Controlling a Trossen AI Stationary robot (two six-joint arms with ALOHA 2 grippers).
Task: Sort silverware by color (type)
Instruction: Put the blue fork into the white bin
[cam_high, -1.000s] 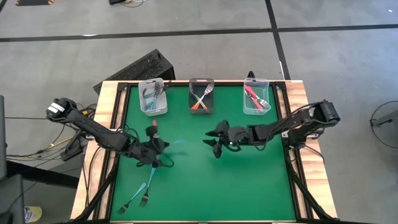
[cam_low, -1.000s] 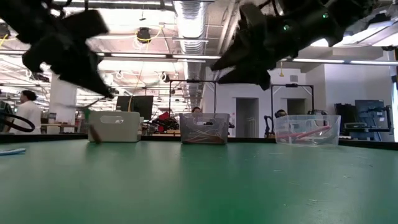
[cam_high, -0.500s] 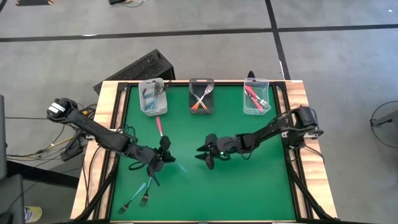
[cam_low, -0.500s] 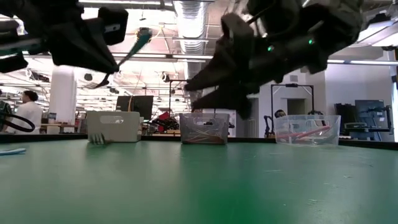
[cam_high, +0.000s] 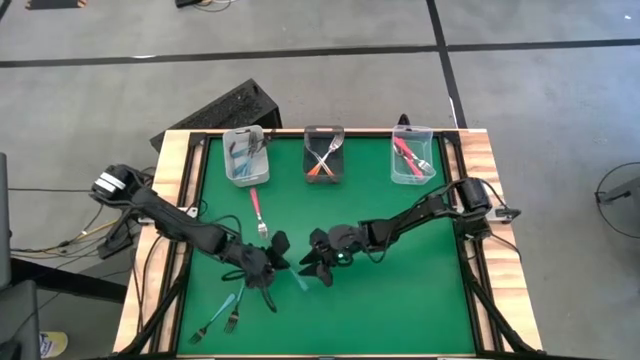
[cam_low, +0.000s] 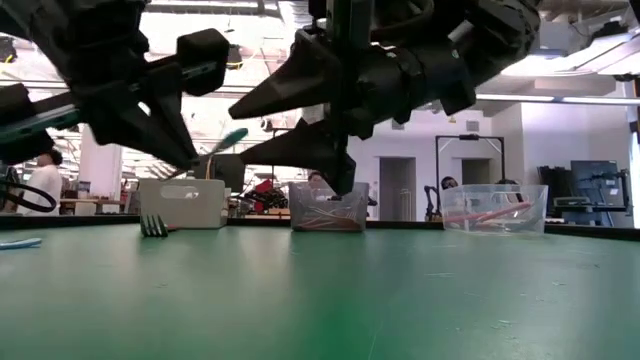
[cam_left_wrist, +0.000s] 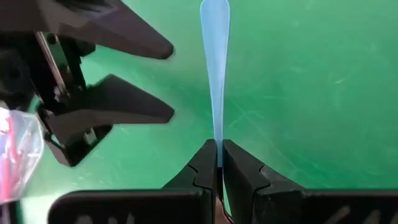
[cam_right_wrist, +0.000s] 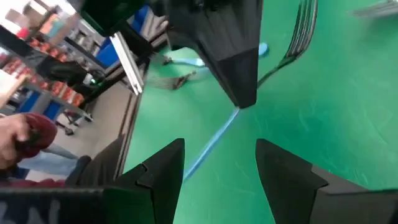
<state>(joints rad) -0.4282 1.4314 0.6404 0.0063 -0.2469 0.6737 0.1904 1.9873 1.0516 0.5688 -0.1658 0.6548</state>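
From above, the left gripper (cam_high: 272, 266) and right gripper (cam_high: 318, 268) meet nose to nose mid-mat, a blue fork (cam_high: 297, 277) between them. A pink fork (cam_high: 257, 210) lies loose below the left bin (cam_high: 245, 156); two more forks (cam_high: 218, 319) wait near the front edge.

Low view: both grippers hang clear of the mat, the blue handle (cam_low: 222, 143) angled upward, which the top view can't tell you.

Left wrist: fingers (cam_left_wrist: 205, 165) clamped tight on the slim handle (cam_left_wrist: 216, 74). Light, stiff, likely slick plastic, so a firm mid-handle pinch looks best.

Right wrist: fingers (cam_right_wrist: 281, 165) spread wide either side of the handle (cam_right_wrist: 214, 141), not gripping. Here you see that gap.
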